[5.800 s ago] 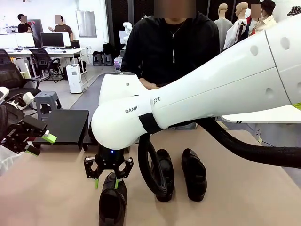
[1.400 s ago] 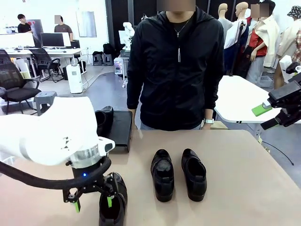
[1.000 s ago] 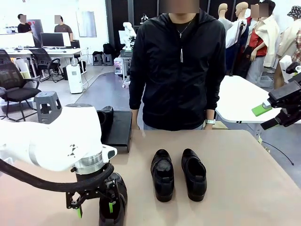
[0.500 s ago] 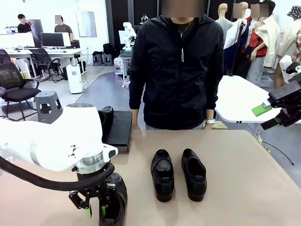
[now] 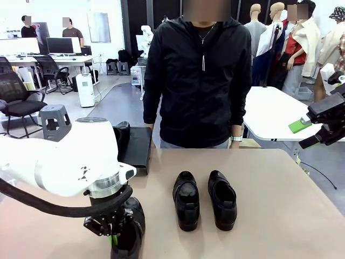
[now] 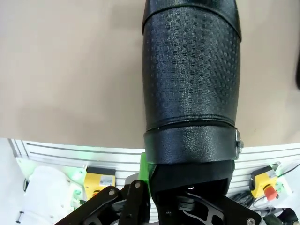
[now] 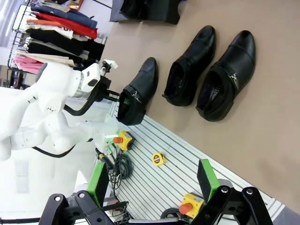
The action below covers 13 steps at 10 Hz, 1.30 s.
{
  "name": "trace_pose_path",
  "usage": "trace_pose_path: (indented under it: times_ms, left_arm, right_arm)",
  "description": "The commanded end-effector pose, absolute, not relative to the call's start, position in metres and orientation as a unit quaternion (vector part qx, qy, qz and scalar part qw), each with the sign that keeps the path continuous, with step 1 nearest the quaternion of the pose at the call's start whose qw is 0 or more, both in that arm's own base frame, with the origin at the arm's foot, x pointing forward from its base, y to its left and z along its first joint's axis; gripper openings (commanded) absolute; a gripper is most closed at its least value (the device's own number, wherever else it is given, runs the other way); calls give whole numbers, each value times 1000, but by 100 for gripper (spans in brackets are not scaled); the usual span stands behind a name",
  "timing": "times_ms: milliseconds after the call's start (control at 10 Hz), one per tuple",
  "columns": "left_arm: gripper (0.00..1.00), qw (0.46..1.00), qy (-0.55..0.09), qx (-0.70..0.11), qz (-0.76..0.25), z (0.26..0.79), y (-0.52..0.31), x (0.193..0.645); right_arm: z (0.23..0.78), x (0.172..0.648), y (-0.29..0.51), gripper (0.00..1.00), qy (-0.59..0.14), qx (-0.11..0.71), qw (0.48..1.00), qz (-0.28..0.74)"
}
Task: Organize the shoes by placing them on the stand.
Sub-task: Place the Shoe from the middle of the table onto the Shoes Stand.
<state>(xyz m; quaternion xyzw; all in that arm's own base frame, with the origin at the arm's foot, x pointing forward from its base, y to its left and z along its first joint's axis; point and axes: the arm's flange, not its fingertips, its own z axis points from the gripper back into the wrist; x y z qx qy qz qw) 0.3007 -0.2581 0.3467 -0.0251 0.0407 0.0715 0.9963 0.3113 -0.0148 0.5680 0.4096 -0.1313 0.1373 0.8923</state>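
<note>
One shoe (image 5: 132, 220) is pinched at its heel-end rim by the left gripper (image 5: 114, 233), jaws squeezed nearly together, at the near edge of the table (image 5: 280, 216). Two more shoes lie side by side at mid-table, one (image 5: 186, 200) just beside the other (image 5: 222, 199). A fourth shoe (image 5: 121, 136) rests on the stand (image 5: 139, 148) at the far left. The right gripper (image 7: 152, 180) hangs high off the table's right side, jaws spread wide and empty. One person (image 5: 199, 75) stands across the table.
</note>
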Motion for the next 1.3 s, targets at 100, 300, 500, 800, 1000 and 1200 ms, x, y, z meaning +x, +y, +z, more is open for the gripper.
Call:
trace_pose_path:
  times_ms: [100, 300, 500, 800, 1000, 1200]
  left_arm:
    - [0, 996, -44, -63, 38, 399, -249, 299]
    - [0, 986, -129, -102, -25, 474, -227, 271]
    - [0, 972, -204, -108, -41, 510, -208, 255]
    - [0, 972, -206, -112, -36, 535, -221, 257]
    - [0, 972, -206, -112, -36, 535, -221, 257]
    - [0, 966, -232, -112, -27, 543, -223, 288]
  right_arm:
    - [572, 311, -15, 100, -127, 410, 893, 132]
    - [572, 311, -15, 100, -127, 410, 893, 132]
    - [572, 311, -15, 100, -127, 410, 893, 132]
    - [572, 311, -15, 100, -127, 410, 893, 132]
    - [572, 311, -15, 100, -127, 410, 893, 132]
    - [572, 311, -15, 100, -127, 410, 893, 132]
